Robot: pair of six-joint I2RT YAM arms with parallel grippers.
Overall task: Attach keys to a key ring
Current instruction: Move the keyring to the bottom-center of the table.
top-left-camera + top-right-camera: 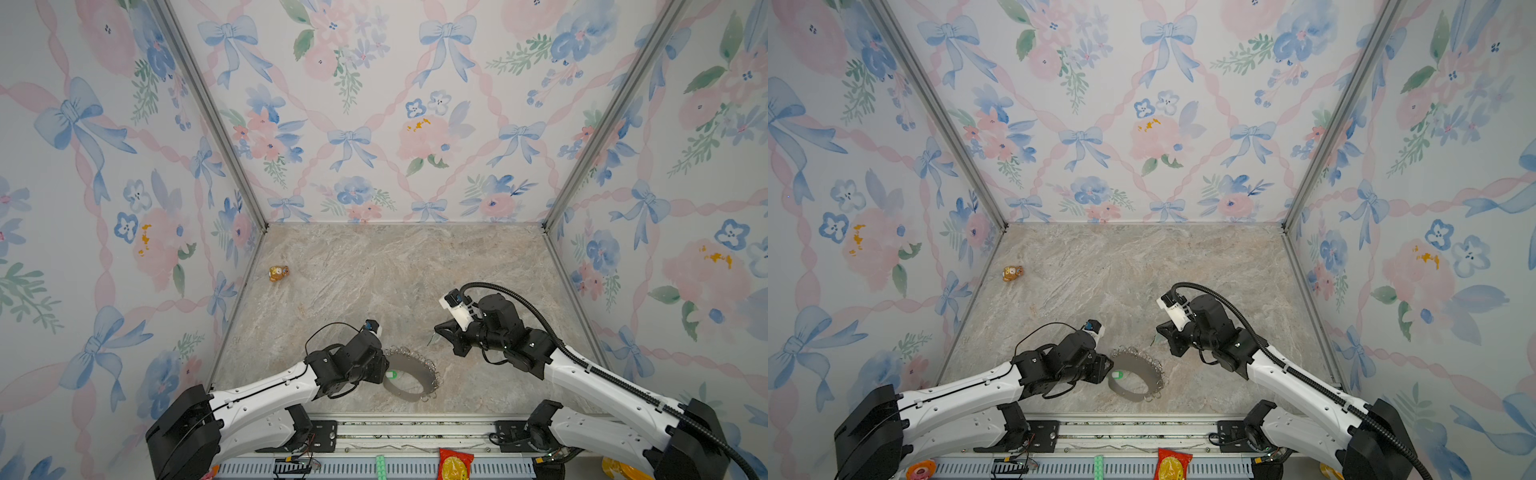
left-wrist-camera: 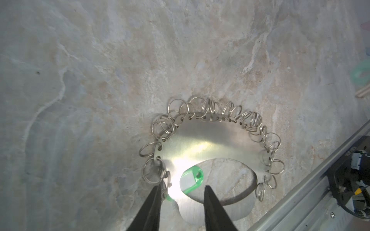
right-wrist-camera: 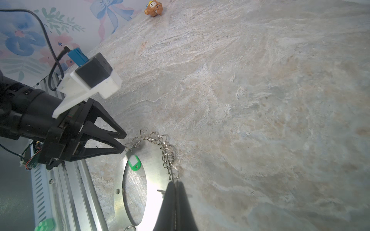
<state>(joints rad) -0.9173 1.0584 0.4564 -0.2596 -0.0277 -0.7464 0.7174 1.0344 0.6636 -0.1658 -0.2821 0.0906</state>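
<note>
In both top views the left gripper [image 1: 383,369] hides the key ring [image 1: 411,395] at its nine o'clock, fingertips unseen. At the right gripper [image 1: 435,331], one o'clock from the ring, a thin sliver [image 1: 430,340] is too small to identify. Left-wrist glare washes out one end of the green key [image 2: 193,180].

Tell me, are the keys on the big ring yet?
Not quite. The green key lies inside the key ring, by the open left gripper; whether it is hooked on, I cannot tell. The shut right gripper seems to pinch the pale key above the table. That one still needs hooking on.
</note>
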